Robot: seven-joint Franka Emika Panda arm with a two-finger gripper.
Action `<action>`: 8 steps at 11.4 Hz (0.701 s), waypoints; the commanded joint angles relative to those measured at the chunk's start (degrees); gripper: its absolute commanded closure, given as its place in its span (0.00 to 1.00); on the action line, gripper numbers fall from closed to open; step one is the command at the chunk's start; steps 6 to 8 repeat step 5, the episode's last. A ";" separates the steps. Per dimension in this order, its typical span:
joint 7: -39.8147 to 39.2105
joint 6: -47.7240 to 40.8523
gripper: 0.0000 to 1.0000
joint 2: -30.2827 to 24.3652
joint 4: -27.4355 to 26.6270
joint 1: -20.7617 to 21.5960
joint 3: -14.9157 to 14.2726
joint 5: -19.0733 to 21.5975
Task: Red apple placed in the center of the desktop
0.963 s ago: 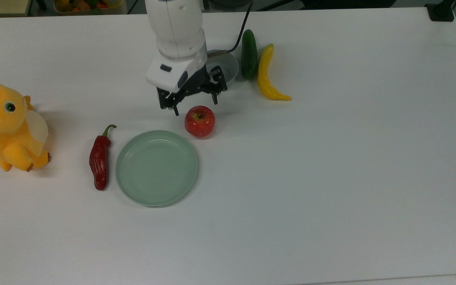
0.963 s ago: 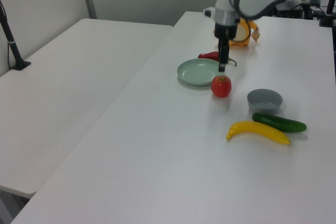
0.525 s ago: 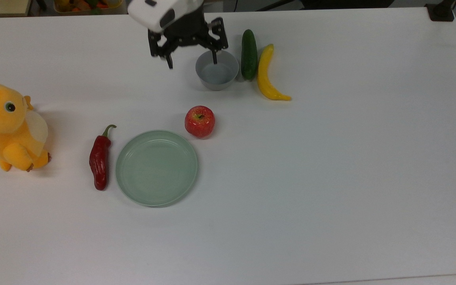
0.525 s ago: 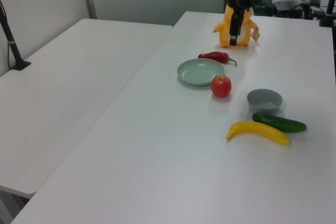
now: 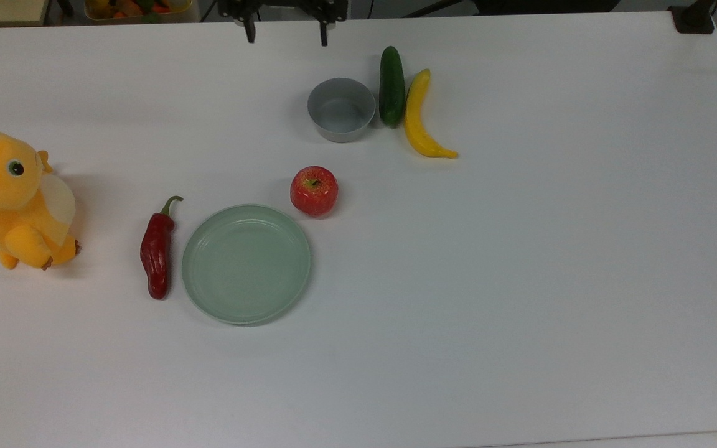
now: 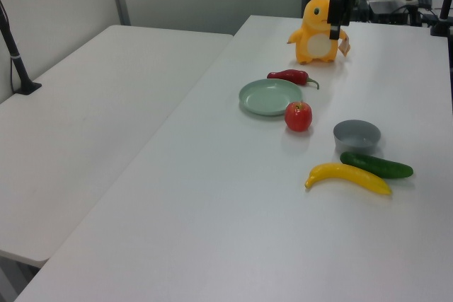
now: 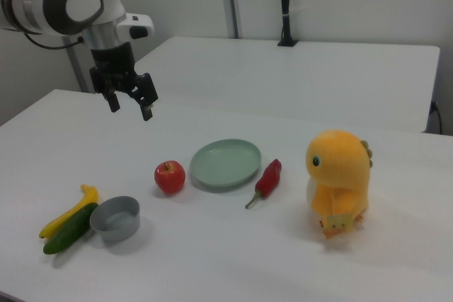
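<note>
Gripper (image 7: 129, 102) has risen well above the red apple (image 5: 313, 190), fingers down, spread wide, empty; apple rests on the desktop (image 5: 520, 261) beside the plate (image 5: 246, 263).

Top view's upper edge crops the gripper (image 5: 285, 31)

Loads of bare white desktop (image 5: 520, 280) sat open on the top view's right; round pale-green plate (image 5: 246, 264) crowded the glossy red apple (image 5: 313, 190).
</note>
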 commanded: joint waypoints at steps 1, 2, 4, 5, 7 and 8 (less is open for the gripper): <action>-7.09 -0.98 0.00 -1.67 -0.56 1.75 -3.96 0.11; -6.93 -0.29 0.00 -1.50 -0.47 1.75 -4.05 0.20; -6.84 -0.28 0.00 -1.59 -0.38 1.75 -3.97 0.28; -6.84 -0.37 0.00 -1.59 -0.38 1.75 -3.97 0.20; -6.84 -0.37 0.00 -1.59 -0.38 1.75 -3.97 0.20; -6.84 -0.37 0.00 -1.59 -0.38 1.75 -3.97 0.20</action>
